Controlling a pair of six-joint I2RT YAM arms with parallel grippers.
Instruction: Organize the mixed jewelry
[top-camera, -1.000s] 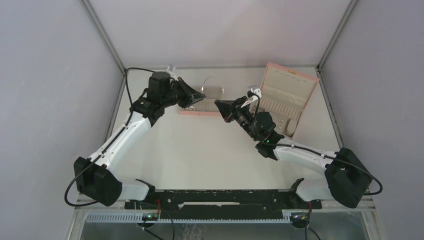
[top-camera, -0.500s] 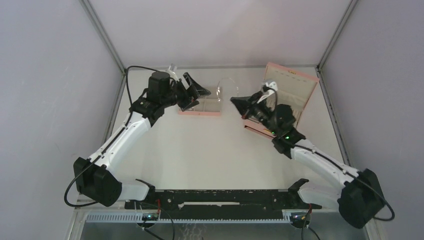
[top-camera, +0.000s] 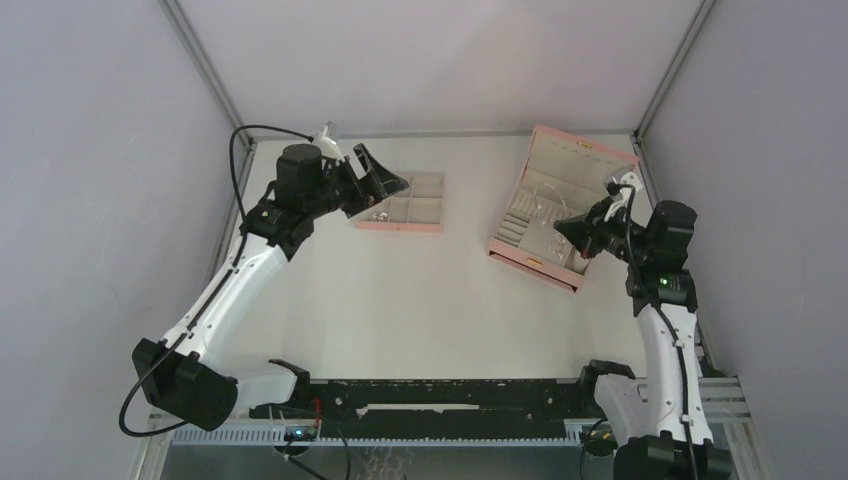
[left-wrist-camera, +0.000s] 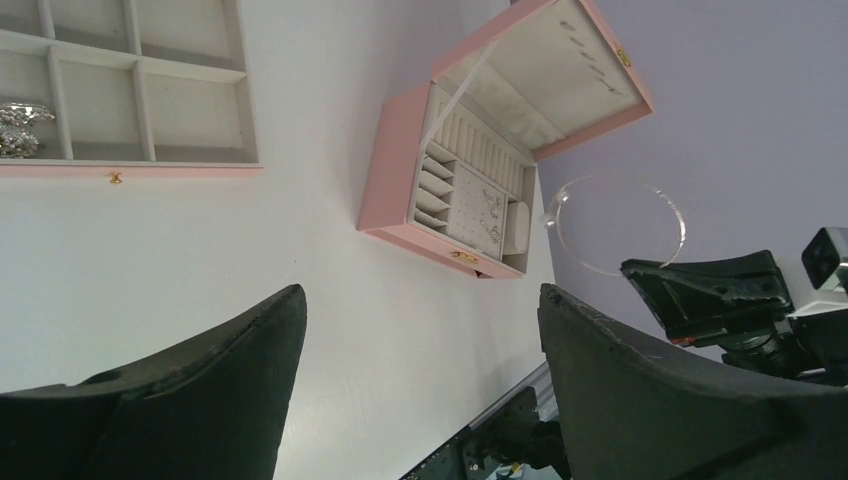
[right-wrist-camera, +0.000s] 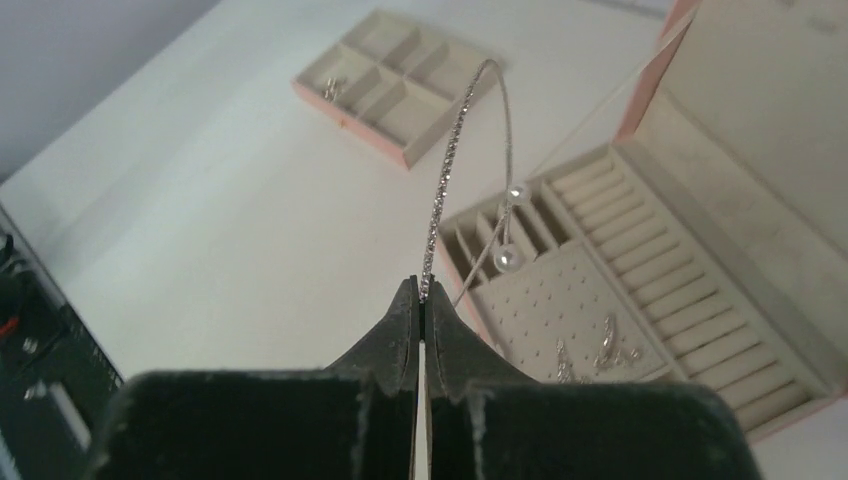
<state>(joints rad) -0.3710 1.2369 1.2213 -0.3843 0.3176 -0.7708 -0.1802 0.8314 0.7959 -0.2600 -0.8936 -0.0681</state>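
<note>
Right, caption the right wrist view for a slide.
Right gripper holds the wire hoop above the open pink box.

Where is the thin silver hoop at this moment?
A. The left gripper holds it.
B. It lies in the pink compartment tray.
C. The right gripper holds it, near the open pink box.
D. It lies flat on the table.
C: the right wrist view shows the right gripper shut on the hoop before the open pink box; the left gripper is open and empty.

left tool (top-camera: 392, 187) wide agape, arm outstretched far-left; right tool (top-camera: 559, 225) pinched tight, far right
</note>
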